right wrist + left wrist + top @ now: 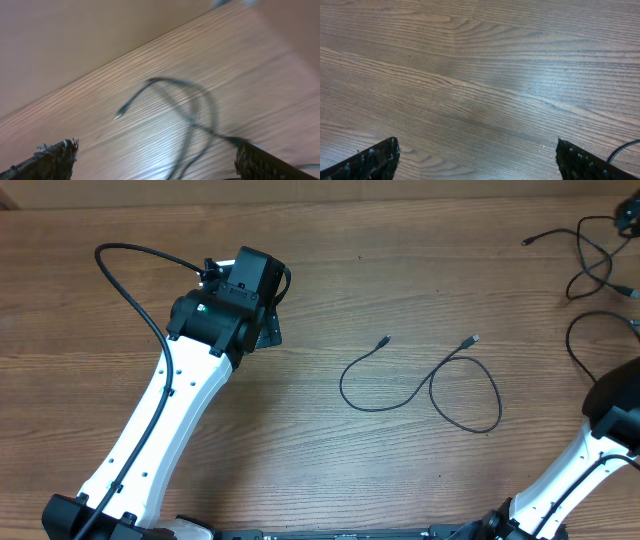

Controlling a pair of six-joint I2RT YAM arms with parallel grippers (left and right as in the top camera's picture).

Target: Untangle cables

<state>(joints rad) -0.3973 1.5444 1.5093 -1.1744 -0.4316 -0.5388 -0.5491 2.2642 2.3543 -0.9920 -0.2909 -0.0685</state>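
One thin black cable (372, 409) lies loose in mid-table, curving in a U and a loop, with its plugs (387, 339) pointing away from me. More cables (590, 255) lie crossed over each other at the far right. The right wrist view shows them blurred (155, 79), with a small plug (118, 116) at one end. My right gripper (156, 157) hangs open above them, and one strand runs up to its right finger (260, 162). In the overhead view that gripper is out of frame. My left gripper (262, 308) (477, 157) stands open over bare wood left of the table's middle.
The table's far edge (125, 55) runs diagonally just beyond the crossed cables. A thick black cord (140, 300) arcs along my white left arm (170, 420). My right arm (600, 440) rises at the lower right corner.
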